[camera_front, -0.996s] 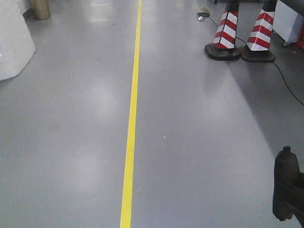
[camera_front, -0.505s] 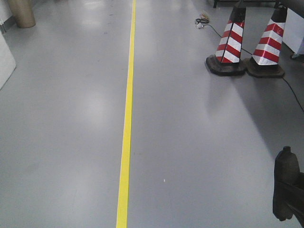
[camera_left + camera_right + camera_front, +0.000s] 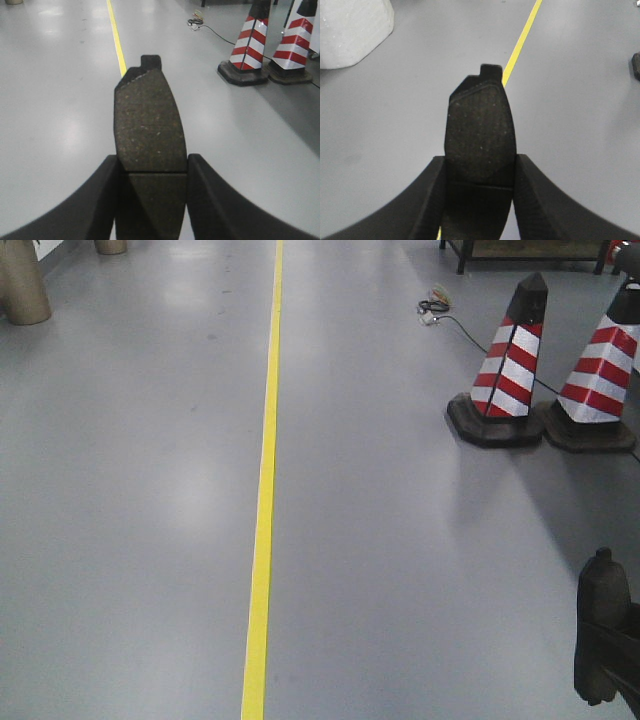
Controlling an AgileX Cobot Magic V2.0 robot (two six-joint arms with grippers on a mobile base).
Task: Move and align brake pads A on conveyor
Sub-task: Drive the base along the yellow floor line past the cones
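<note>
The left gripper is clenching a flat dark grey crescent-shaped brake pad between its two black curved fingers, the pad sticking straight out ahead with its small end tab at the far tip and its cross groove lying level with the fingertips. The right gripper is gripping a second dark grey crescent-shaped brake pad in the same way, tab pointing away, groove sitting just inside the fingers. Both pads are hanging in the air above a smooth grey painted floor, not resting on any surface.

A narrow yellow floor line is running away from the robot across the front view. Two red-and-white striped traffic cones on black bases are standing side by side to the right of that line, with a thin black cable trailing behind them. A dark part of the robot is showing at the lower right edge of the front view
</note>
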